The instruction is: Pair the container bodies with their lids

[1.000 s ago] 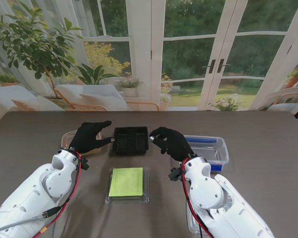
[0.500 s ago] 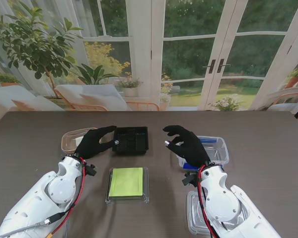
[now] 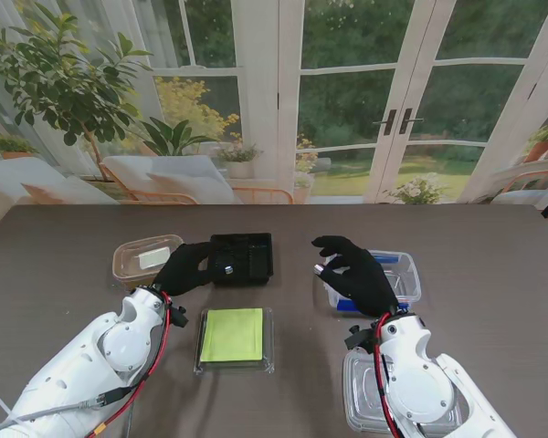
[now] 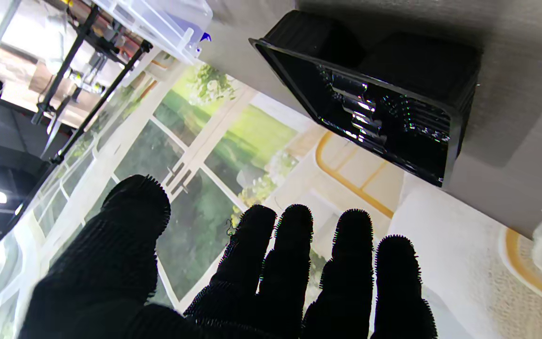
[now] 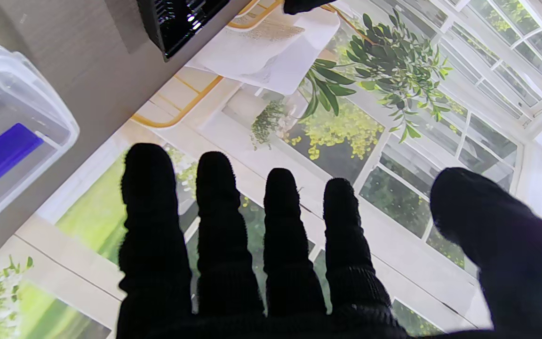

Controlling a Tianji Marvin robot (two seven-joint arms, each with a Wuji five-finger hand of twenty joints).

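A black ribbed container body point(image 3: 245, 256) point(image 4: 384, 117) sits at the table's centre, and a corner of that black body point(image 5: 177, 21) shows in the right wrist view. My left hand point(image 3: 190, 269) hovers open just left of it, holding nothing. My right hand point(image 3: 356, 274) is open, over the near left corner of a clear box with a blue piece inside point(image 3: 384, 274) point(image 5: 3, 155). A clear container with a green sheet point(image 3: 234, 339) lies nearer to me. A small clear tub point(image 3: 144, 259) stands at the left. A clear lid point(image 3: 365, 401) lies beside my right forearm.
The table's far edge point(image 3: 274, 206) runs below the windows. My white forearms point(image 3: 100, 356) rise from the near corners.
Only the right hand has pulled back from the black body. The right hand moved right, away from it, to the clear box. The left hand's fingers stay near its left side.
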